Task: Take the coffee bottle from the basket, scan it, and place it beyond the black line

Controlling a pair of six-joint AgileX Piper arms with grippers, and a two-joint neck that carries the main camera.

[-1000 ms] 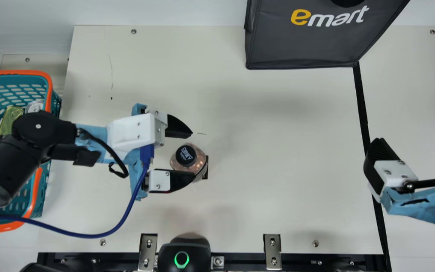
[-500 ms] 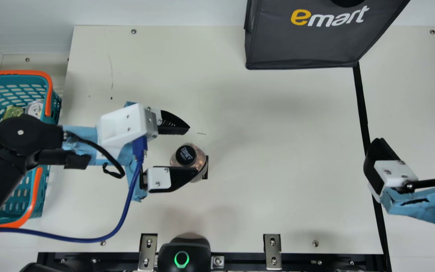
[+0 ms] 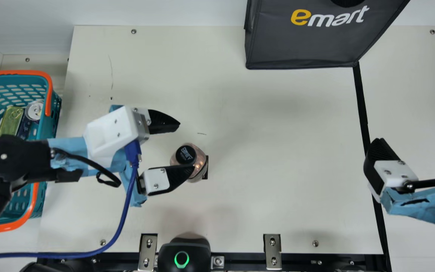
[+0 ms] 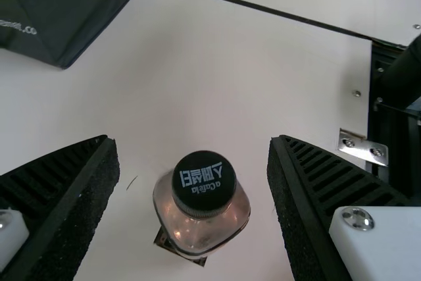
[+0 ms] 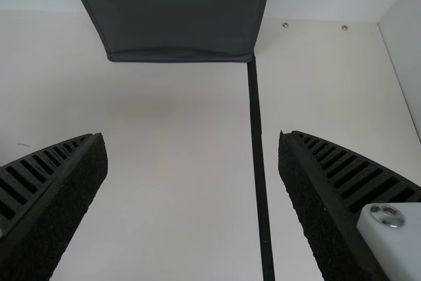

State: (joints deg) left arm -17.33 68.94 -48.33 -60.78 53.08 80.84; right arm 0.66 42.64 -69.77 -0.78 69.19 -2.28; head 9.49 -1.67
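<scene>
Has left gripper released and spread near the upright coffee bottle, left of the black line. Has right gripper released too, at right.

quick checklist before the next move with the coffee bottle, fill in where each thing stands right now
1. Coffee bottle out of the basket and upright on the table: ok.
2. Left gripper open and not gripping the bottle: ok.
3. Left gripper well clear of the bottle: not ok, one finger overlaps it in the main view, so check the gap before moving sideways.
4. Right gripper open, ready if it is to take over: ok.
5. Bottle scanned: cannot tell.
6. Bottle beyond the black line: not ok, it stands on the basket's side.
</scene>
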